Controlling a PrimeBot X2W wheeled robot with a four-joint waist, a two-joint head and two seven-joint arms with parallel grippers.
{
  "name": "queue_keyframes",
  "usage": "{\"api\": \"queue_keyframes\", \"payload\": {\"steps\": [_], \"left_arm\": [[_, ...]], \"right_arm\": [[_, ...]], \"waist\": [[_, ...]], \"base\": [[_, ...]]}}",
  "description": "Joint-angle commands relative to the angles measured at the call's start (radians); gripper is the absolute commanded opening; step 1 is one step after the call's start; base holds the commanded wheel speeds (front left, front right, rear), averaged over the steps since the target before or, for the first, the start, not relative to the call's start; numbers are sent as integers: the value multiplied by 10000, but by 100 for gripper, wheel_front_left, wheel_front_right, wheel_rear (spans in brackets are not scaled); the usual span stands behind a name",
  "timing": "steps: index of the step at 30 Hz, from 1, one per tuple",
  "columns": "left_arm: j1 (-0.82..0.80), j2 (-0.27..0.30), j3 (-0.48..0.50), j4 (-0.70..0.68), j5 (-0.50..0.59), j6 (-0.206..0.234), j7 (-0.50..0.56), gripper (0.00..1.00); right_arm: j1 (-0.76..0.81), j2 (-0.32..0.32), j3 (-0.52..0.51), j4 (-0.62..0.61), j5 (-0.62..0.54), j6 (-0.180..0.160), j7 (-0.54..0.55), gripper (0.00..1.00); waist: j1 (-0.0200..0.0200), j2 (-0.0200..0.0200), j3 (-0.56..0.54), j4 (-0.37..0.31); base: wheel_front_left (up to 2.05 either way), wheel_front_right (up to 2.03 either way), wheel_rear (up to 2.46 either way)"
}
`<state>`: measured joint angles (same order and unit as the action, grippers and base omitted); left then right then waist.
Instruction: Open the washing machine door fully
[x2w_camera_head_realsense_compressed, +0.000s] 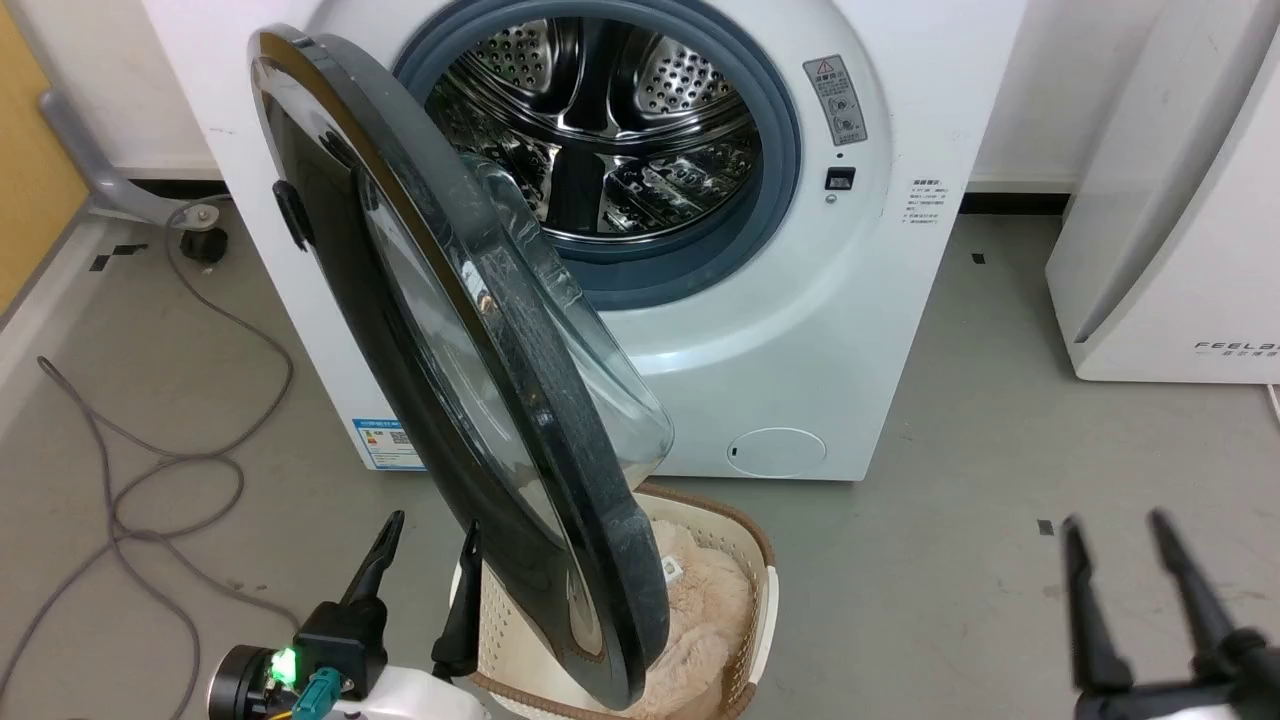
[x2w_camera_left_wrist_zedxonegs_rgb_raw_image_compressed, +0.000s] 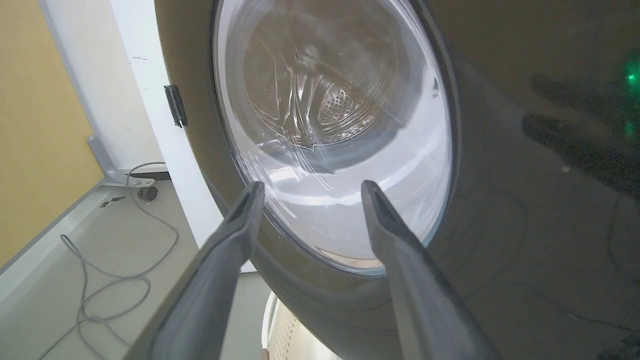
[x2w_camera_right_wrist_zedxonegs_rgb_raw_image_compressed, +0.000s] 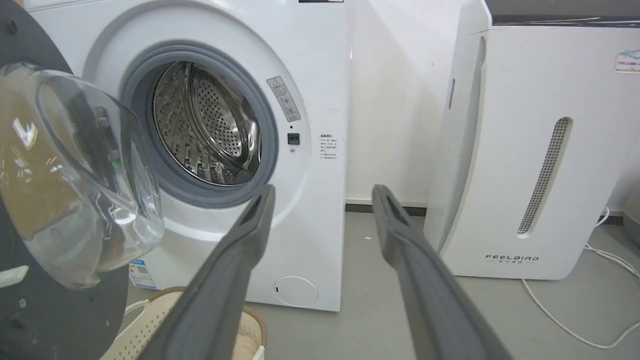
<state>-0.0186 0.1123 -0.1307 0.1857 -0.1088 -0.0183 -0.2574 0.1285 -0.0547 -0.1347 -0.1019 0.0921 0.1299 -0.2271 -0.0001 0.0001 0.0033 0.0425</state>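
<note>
Trouble could come from the left gripper (x2w_camera_head_realsense_compressed: 433, 525), I think, because it sits on the outer side of the washing machine door (x2w_camera_head_realsense_compressed: 470, 380), just where the door has to swing to open all the way. The door is about half open. It sticks out from the machine toward the robot, with its hinge on the robot's left and its low edge over a basket (x2w_camera_head_realsense_compressed: 762, 570). If the door is pushed wider now, it may bump that arm and stop, or knock it away. A push on the round glass bowl (x2w_camera_head_realsense_compressed: 590, 380) could slip, as it looks smooth. The low edge may also rub the basket; I cannot tell if they touch. In the left wrist view the left gripper (x2w_camera_left_wrist_zedxonegs_rgb_raw_image_compressed: 312, 185) has its 2 fingers spread wide and holds nothing. Its tips are very near the door (x2w_camera_left_wrist_zedxonegs_rgb_raw_image_compressed: 500, 225), but I cannot tell if they touch it. The right gripper (x2w_camera_head_realsense_compressed: 1115, 520) is well apart from the door, low on the robot's right over the grey floor (x2w_camera_head_realsense_compressed: 950, 600), also spread wide and empty
</note>
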Motion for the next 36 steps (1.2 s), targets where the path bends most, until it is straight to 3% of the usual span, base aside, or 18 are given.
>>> {"api": "queue_keyframes", "payload": {"steps": [1,7,8,9,10,23,36], "left_arm": [[-3,65,6,10,-34,85,-44,100],[17,119,-35,51,-40,100,-44,100],[20,132,-40,62,-40,104,-44,51],[20,143,-46,70,-40,111,-44,31],[22,152,-56,82,-40,115,-44,0],[-75,190,-57,-610,-142,254,-44,0],[-1370,389,280,-5377,256,736,-43,0]], "right_arm": [[309,42,129,-96,-137,8,161,100],[673,43,477,50,-58,8,461,100],[658,44,490,109,-36,8,448,100],[638,44,503,158,-35,8,435,100],[618,44,526,203,-22,8,426,100],[462,44,523,427,119,8,379,100],[504,45,431,393,179,8,407,100]], "waist": [[1,-1,2,-4],[1,-1,13,-35],[1,-1,16,-38],[1,-1,18,-38],[1,-1,20,-34],[1,-1,11,-2],[1,-1,-88,123]], "base": [[0,0,0],[0,0,0],[0,0,0],[0,0,0],[0,0,0],[0,0,0],[0,0,0]]}}
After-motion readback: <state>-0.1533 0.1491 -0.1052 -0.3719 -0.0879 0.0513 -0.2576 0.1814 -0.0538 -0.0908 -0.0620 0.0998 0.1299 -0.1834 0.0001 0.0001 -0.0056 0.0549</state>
